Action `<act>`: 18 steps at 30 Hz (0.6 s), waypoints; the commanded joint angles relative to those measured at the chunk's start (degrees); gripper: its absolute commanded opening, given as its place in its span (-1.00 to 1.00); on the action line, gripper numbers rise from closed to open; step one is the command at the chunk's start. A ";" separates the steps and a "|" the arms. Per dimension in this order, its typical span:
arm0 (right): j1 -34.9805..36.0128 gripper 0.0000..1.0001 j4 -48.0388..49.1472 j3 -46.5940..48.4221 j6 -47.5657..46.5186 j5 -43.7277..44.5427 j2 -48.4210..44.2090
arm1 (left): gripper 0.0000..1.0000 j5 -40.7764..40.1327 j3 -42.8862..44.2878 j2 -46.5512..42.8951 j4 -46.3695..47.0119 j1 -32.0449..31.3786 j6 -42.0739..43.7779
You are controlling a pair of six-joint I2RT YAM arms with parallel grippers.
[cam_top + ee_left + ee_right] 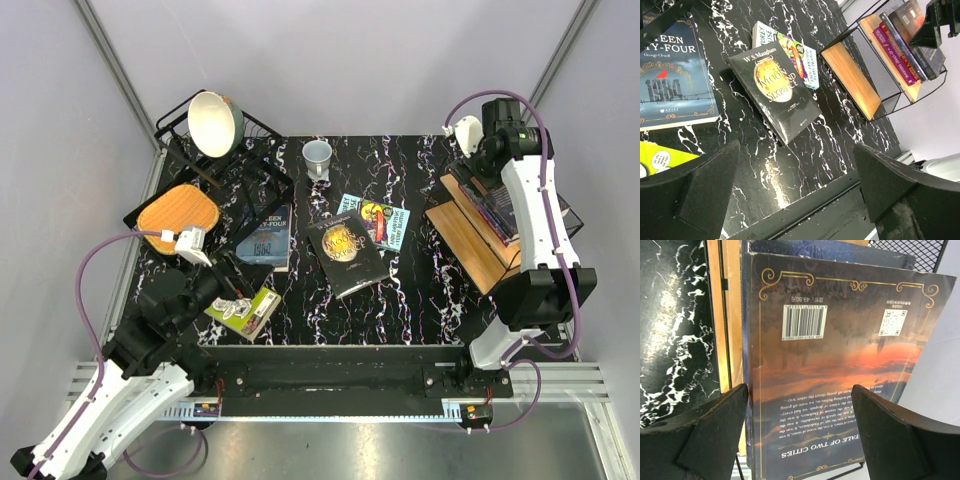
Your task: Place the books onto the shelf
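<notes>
Progress is partial: the shelf (470,245) carries several shelved books (497,208); four loose books (347,255) lie on the table (420,300). Left gripper (797,170) and right gripper (800,405) stand wide open, gripping nothing.

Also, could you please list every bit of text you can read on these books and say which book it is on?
"W.S. Maugham", "The Moon and Sixpence": black book with gold disc.
"George Orwell", "1984", cropped "EEN ... -FOUR": blue-grey book.
"TALE OF TWO CITIES", upside down: dark book, back cover.
Too small or blurred: teal book, lime green book, spines on the shelf, barcode digits.
</notes>
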 commanded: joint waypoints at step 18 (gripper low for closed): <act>-3.47 0.74 -1.93 3.37 1.18 -3.55 1.77 | 0.97 -0.02 -0.34 -0.69 2.61 0.02 0.20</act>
